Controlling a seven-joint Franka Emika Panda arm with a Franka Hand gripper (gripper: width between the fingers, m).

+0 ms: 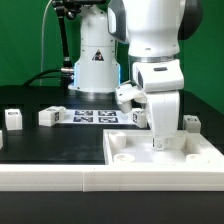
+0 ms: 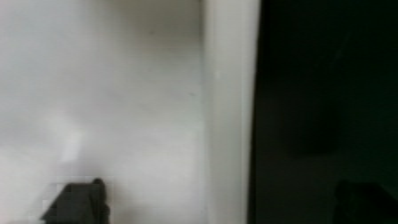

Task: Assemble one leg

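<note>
My gripper (image 1: 160, 143) points straight down with its tips just above the wide white panel (image 1: 200, 157), near the middle of that panel's far edge. In the blurred wrist view the two dark fingers (image 2: 75, 203) stand far apart. The gripper (image 2: 219, 206) is open, with only the white panel surface (image 2: 125, 100) and black table between them. Five small white legs with marker tags stand on the black table: two (image 1: 12, 118) at the exterior view's far left, one (image 1: 48, 116) on each side of the marker board, and one (image 1: 190, 123) behind the panel at the right. None is held.
The marker board (image 1: 95, 115) lies flat on the table in front of the robot base (image 1: 95, 60). A low white wall (image 1: 50, 178) runs along the front edge. A green backdrop stands behind the table.
</note>
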